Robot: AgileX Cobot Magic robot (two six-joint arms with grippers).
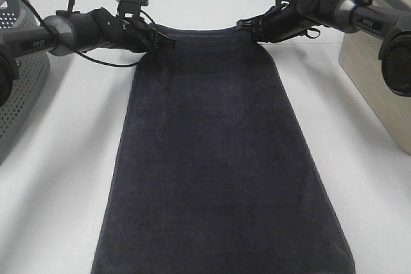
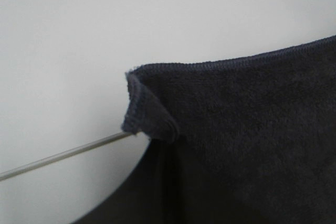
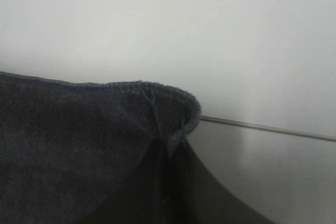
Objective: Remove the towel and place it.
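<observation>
Towel (image 1: pixel 215 158) spread between grey perforated basket (image 1: pixel 19 68) and beige bin (image 1: pixel 372 75)

- The towel (image 1: pixel 218 158) reads very dark navy, close to black, plain all over, no print or stripe.
- In the left wrist view, its hem (image 2: pixel 220 65) shows a slightly bluer stitched line along the edge.
- The table (image 1: pixel 58 178) is plain white, no marking.
- Left gripper (image 1: pixel 168 42) black; right gripper (image 1: pixel 247 25) black too.
- The basket (image 1: pixel 19 75) at the left is grey, dotted with rows of small holes.
- The box (image 1: pixel 369 75) at the right is pale beige, unpatterned.
</observation>
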